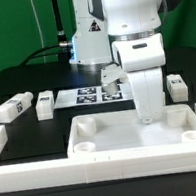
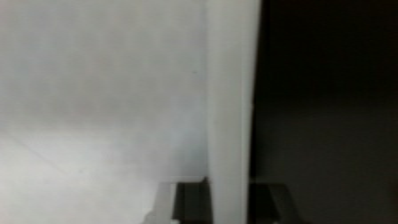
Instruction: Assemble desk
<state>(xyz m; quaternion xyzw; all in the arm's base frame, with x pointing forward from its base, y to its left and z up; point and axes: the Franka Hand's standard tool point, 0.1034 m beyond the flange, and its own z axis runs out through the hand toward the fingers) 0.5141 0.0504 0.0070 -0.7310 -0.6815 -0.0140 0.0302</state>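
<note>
The gripper [image 1: 144, 76], pointing straight down, is closed on the tabletop's [image 1: 116, 134] far rim, probably to move it.

Marker board [image 1: 90, 93] flat on black table [image 1: 39, 135]; white rail [image 1: 37, 179] in front.

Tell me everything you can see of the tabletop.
The tabletop is a white, plastic-looking rectangular tray lying flat, open side up, with a raised rim and round corner sockets. It sits on the black table, next to the near rail. The tool grips its far rim, right of the middle.
</note>
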